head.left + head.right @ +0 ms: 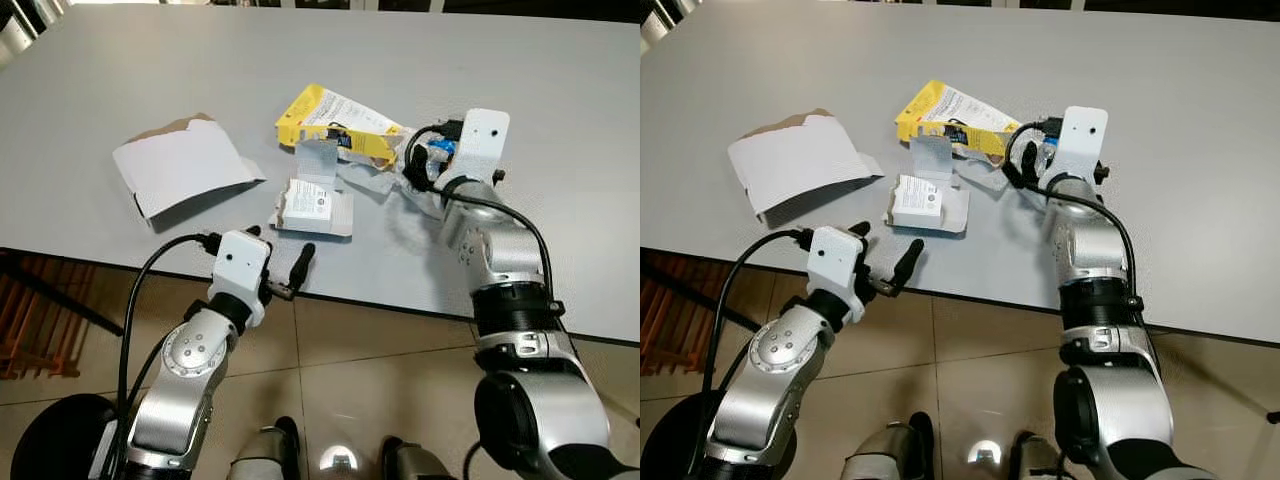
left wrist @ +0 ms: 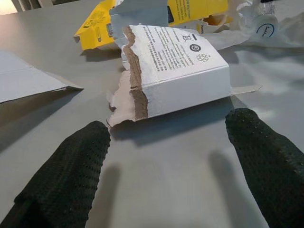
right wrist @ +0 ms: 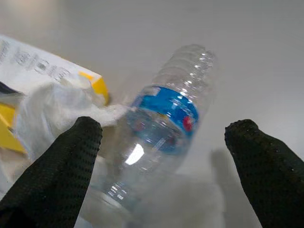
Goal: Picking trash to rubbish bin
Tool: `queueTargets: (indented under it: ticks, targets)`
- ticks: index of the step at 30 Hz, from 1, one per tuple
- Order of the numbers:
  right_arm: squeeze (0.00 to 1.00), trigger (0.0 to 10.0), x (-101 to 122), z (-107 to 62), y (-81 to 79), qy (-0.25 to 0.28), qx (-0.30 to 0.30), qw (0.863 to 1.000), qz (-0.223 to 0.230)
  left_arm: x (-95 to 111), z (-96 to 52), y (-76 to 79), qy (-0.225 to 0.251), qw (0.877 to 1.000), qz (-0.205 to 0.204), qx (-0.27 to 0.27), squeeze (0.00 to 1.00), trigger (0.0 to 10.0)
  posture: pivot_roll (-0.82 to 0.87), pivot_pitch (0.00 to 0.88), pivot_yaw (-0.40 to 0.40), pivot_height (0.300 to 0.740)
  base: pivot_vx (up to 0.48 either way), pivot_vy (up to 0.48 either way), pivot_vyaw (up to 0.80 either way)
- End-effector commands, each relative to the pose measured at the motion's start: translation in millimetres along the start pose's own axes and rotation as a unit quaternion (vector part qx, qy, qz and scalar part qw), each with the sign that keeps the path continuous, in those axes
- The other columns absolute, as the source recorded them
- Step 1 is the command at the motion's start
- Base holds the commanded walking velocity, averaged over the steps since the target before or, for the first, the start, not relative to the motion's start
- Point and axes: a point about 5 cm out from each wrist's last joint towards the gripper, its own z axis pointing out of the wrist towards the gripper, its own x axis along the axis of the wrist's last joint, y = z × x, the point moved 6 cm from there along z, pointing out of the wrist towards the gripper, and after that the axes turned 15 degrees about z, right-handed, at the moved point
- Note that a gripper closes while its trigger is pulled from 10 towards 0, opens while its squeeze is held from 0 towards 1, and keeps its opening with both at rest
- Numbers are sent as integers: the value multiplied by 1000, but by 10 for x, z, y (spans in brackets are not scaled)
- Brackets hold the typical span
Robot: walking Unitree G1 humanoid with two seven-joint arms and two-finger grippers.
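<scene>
Right hand [image 3: 161, 166] is spread, unclenched, over the clear plastic bottle with blue label [image 3: 161, 128], lying among crumpled white paper [image 3: 52, 107] right of centre on the grey counter [image 1: 120, 80], apparently lined up for grasping. Left hand [image 2: 171, 156] is likewise released, aimed at the torn white cardboard box [image 2: 175, 71] mid-frame.

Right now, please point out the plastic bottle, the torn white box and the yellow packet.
plastic bottle [image 3: 164, 118], right wrist view, blue label.
torn white box [image 2: 178, 66], left wrist view, printed top face.
yellow packet [image 1: 312, 105], left eye view, yellow end.
</scene>
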Motion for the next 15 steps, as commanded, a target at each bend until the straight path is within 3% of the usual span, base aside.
queueTargets:
  ticks: [1, 3, 8, 15]
  targets:
    - [0, 10000, 41, -33, 41, 21, -5, 999, -25, 14, -13, -15, 0, 1000, -2, 4, 0, 10000, 55, 235, 77, 740, 0, 0, 0]
    - [0, 10000, 46, -41, 62, 24, -8, 999, -31, 13, -10, -6, 0, 1000, -2, 3, 0, 10000, 55, 235, 77, 740, 0, 0, 0]
    - [0, 10000, 96, -118, 348, 35, -33, 997, -67, 45, 94, 156, 10, 1000, -22, -7, 0, 10000, -36, 229, 41, 740, 0, 0, 0]
    - [0, 10000, 195, -176, 485, 49, -38, 992, -108, 63, 204, 246, 18, 999, -50, -3, 0, 10000, -105, 219, -1, 740, 0, 0, 0]
